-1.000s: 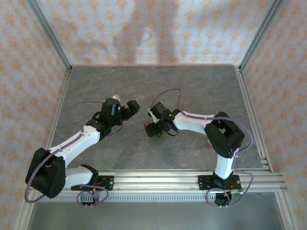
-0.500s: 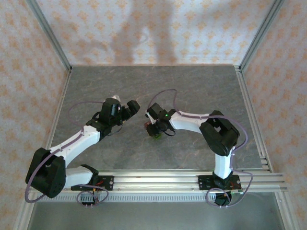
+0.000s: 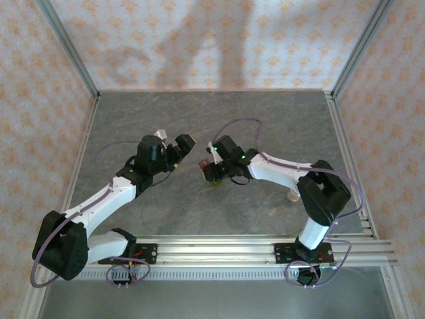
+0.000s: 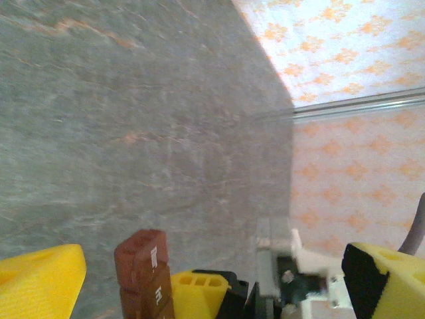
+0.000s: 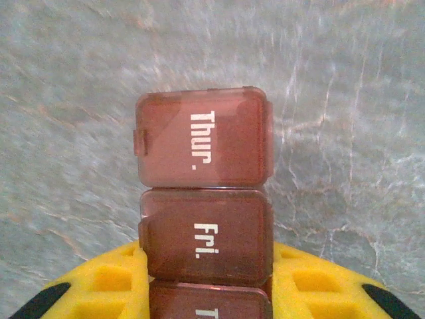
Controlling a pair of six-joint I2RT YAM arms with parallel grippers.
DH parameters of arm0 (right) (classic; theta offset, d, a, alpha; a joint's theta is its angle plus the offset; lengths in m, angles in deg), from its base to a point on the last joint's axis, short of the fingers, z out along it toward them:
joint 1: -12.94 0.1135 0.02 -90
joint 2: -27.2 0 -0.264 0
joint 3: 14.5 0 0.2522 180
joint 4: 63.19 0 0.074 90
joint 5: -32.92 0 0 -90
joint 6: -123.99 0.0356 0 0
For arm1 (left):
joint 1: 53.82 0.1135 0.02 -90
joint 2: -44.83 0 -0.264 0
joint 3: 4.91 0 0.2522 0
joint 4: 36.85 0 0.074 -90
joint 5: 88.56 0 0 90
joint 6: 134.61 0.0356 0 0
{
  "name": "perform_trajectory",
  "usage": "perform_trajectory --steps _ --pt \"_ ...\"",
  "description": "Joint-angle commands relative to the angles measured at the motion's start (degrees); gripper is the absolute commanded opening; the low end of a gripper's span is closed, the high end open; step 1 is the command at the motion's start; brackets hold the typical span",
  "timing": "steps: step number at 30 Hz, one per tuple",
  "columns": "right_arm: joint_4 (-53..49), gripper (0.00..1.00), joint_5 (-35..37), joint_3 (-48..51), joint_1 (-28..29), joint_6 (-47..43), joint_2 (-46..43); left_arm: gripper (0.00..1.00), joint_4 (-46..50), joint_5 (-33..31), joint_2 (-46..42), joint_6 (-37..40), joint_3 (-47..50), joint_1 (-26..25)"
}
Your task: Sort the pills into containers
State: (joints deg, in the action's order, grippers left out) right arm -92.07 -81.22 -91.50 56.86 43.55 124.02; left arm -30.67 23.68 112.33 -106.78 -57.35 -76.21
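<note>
By my judgement the sorting is at its very start. The pill box [image 5: 202, 146], a short reddish-brown strip of joined compartments, has the lids marked "Thur." and "Fri." both shut, and no loose pill can be seen anywhere on the grey bench [image 3: 265, 119]. Whether some pills are already inside I cannot tell, because the brown lids do not let me see in. So opening the lids and putting the pills in seems to be all left to do. A small pale thing [image 3: 292, 195] lies on the bench beside the right arm; it is too small to name.

The right claw [image 3: 211, 170] is closed on the pill box. In the right wrist view its yellow fingers [image 5: 123, 262] press on both sides of the strip, at the "Fri." compartment and the one below it, while the "Thur." compartment sticks out free in front. From above, the box is in the middle of the bench, between the two arms, with its green end toward the near edge. Whether it is lifted or rests on the bench I cannot tell.

The left claw [image 3: 174, 143] is wide open and holds nothing. It stands just beside the box, whose brown end shows between its fingers in the left wrist view without touching them
</note>
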Motion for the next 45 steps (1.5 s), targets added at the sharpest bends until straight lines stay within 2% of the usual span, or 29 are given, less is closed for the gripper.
perform_trajectory --steps 1,18,45 --pt "3.93 0.28 -3.17 0.45 -0.59 4.17 -2.61 1.00 -5.86 2.03 -0.89 -4.74 1.32 -1.29" --pt "6.91 0.25 -5.28 -1.36 -0.59 8.70 -2.34 1.00 -8.71 1.15 1.10 -6.47 1.28 -4.60" --pt "7.64 0.23 -6.44 0.18 -0.15 9.37 -4.88 1.00 -8.41 -1.32 3.75 -4.80 -1.66 -5.54"
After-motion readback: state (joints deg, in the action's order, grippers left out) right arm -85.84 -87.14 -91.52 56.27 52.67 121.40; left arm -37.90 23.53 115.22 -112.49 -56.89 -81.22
